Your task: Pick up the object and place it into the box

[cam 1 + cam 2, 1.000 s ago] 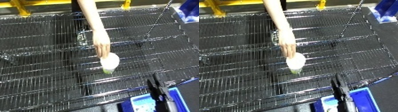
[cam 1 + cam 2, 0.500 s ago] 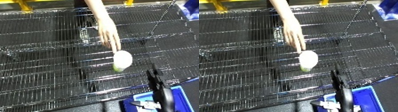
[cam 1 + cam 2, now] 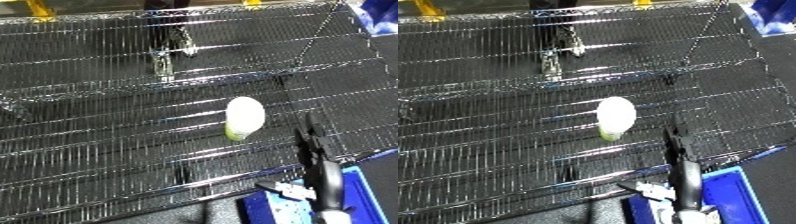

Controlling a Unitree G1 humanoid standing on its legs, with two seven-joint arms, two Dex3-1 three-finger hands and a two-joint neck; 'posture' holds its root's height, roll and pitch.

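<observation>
Object (image 3: 243, 116) lying on the wire shelf (image 3: 98, 125), right of centre; bin (image 3: 731, 196) near right, below the shelf's edge.

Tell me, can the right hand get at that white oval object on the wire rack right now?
Probably yes. The white oval object lies alone on the wire rack, nothing covering or crowding it, and the right hand sits just beside it, toward the lower right.

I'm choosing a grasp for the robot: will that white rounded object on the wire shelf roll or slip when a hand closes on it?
The white object looks smooth and oval, so it may slip from fingers. It lies on the wire shelf, whose rods might check rolling. It looks small, so probably light.
</observation>
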